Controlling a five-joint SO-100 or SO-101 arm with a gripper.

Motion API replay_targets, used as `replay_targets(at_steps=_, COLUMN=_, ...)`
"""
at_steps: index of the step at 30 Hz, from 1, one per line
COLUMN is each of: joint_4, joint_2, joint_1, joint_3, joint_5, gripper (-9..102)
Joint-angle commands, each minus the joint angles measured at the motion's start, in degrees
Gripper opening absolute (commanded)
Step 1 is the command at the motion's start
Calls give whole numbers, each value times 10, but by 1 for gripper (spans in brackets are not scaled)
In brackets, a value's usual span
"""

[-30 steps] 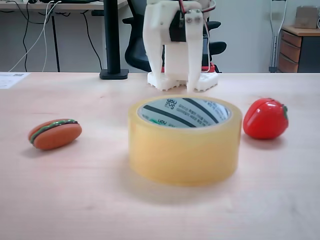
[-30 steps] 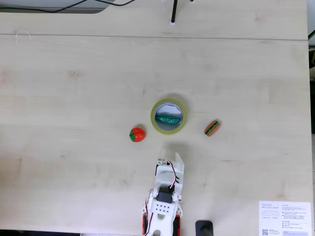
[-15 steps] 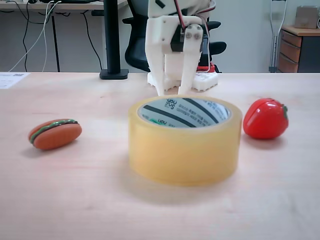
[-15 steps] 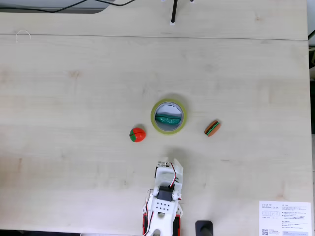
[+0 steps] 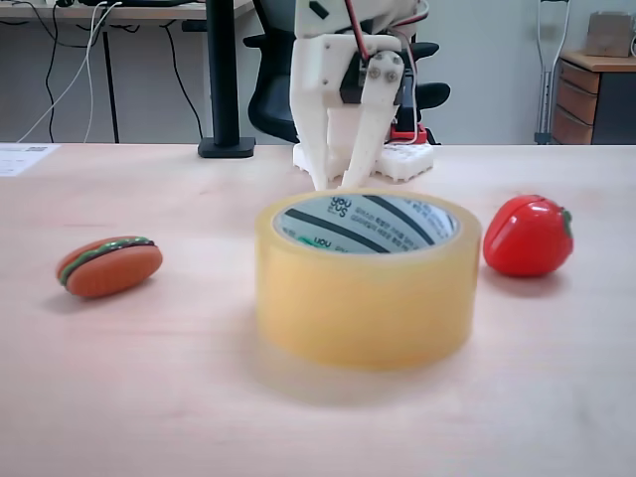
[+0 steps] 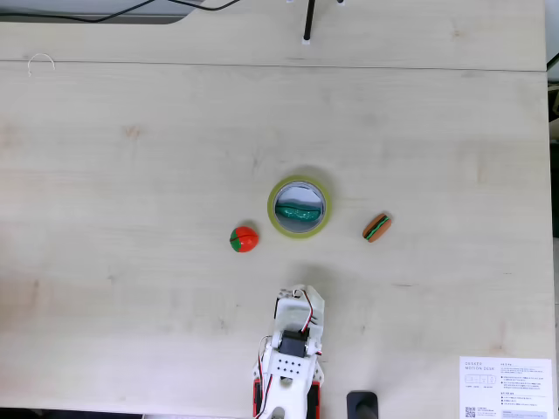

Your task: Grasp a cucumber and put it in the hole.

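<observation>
A small dark green plastic toy cucumber (image 6: 299,212) lies inside the round hole (image 6: 300,200) of a translucent yellowish packing-tape roll (image 5: 366,280) on a pale wooden table (image 6: 131,218). The white two-finger gripper (image 5: 333,185) hangs empty behind the roll, its fingers closed. A red toy tomato (image 5: 528,236) and an orange-brown toy burger (image 5: 109,265) flank the roll.

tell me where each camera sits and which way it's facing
Low fixed view: at table height opposite the arm, looking across the tape roll at the claw and base.
High fixed view: overhead, looking straight down; the arm enters from the bottom edge, claw.
Both show roll, burger, tomato; the top view shows the cucumber in the hole.
</observation>
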Motion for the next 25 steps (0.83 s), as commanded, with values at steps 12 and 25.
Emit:
replay_targets(at_steps=12, joint_4=13, joint_2=1, joint_1=-2, joint_3=-2, joint_5=3, gripper=0)
replay_targets(at_steps=25, joint_4=20, joint_2=1, joint_1=-2, joint_3=-2, joint_5=3, gripper=1)
